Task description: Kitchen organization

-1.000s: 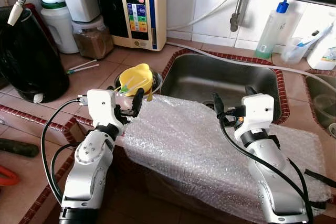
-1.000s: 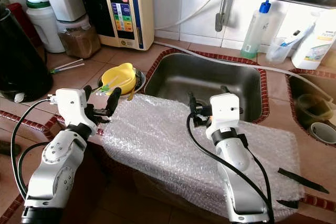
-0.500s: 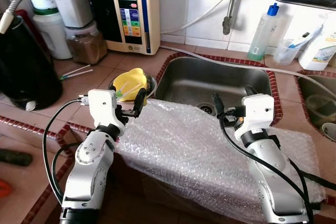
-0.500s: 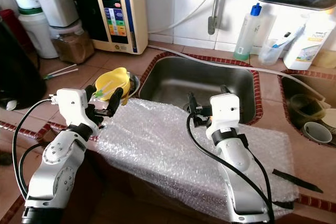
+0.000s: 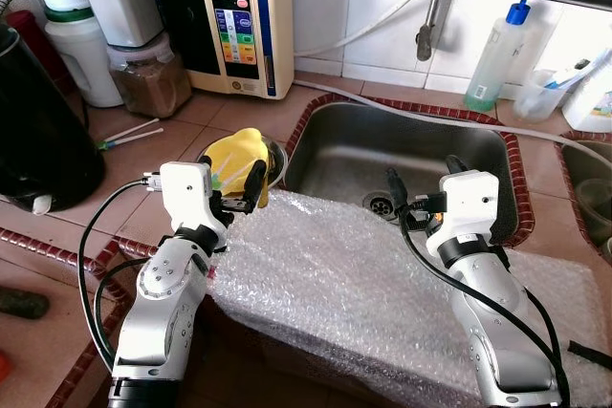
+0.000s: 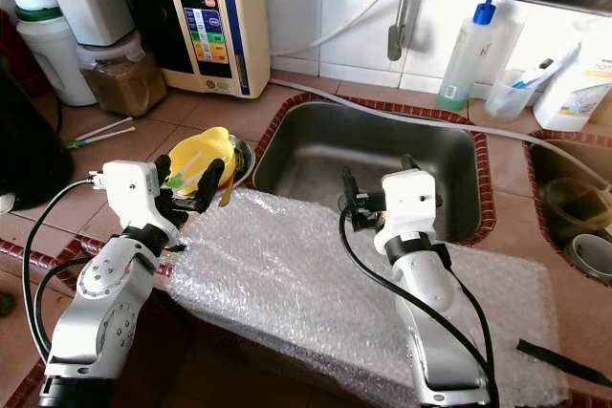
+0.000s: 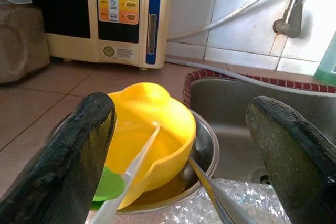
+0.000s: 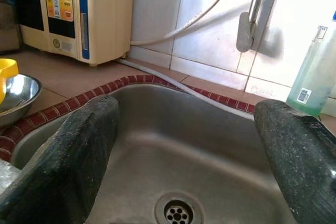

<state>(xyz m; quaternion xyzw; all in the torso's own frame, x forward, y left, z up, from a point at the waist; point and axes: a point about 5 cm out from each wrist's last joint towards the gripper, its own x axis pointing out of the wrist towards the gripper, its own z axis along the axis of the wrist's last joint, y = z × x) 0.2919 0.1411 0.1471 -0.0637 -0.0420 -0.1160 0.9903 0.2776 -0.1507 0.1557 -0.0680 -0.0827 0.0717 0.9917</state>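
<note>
Bowl (image 5: 243, 151) half behind left pincer (image 5: 241, 187)

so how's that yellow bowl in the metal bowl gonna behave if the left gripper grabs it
The yellow bowl looks like thin plastic, so probably light and a bit flexible. It sits tilted inside the metal bowl, so it may slide or rock when nudged. The utensils resting in it would likely shift or fall out. The left gripper is open in front of it.

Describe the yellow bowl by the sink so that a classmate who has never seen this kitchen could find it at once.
Start at the steel sink set in the tiled counter. Just off its left rim sits a shallow metal bowl, and the yellow bowl rests tilted inside it. It is the counter's bright yellow item, directly ahead of the left end effector.
</note>
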